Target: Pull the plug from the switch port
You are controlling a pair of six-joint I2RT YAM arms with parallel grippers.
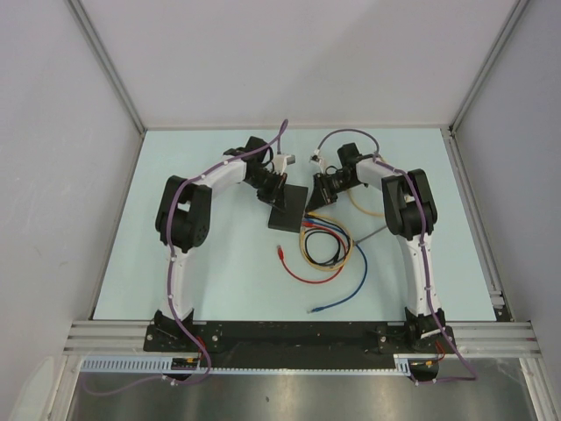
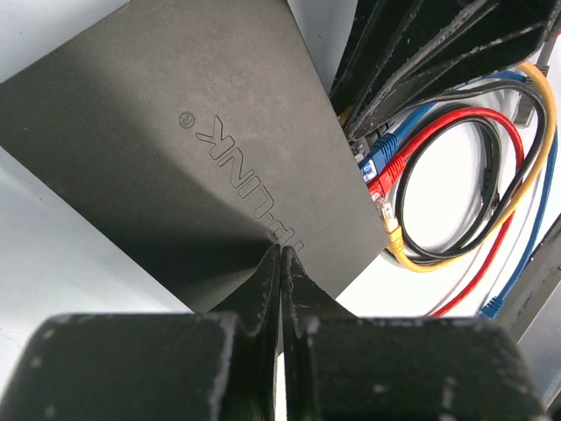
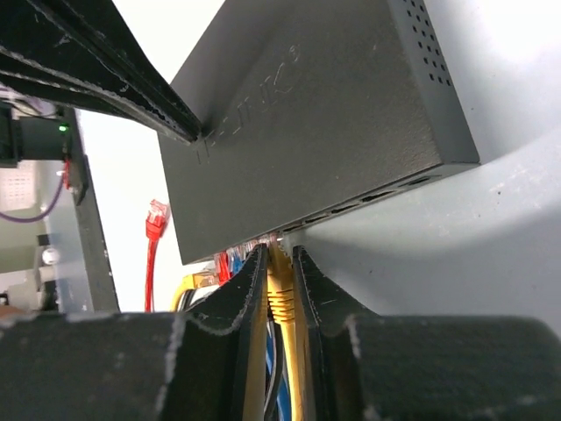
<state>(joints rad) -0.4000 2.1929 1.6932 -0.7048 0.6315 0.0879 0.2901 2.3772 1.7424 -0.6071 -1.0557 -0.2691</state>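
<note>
- My right gripper [image 3: 279, 263] is squeezed on the yellow plug [image 3: 280, 294], right at the port edge of the switch [image 3: 324, 114].
- My left gripper [image 2: 280, 263] is closed, its tips pressing the switch top to hold it down.
- Next, I think, I pull the plug straight back and level.
- The red plug [image 3: 223, 266] sits further along the row; loose cables [image 1: 324, 250] lie on the table [image 1: 202, 263] behind.
</note>
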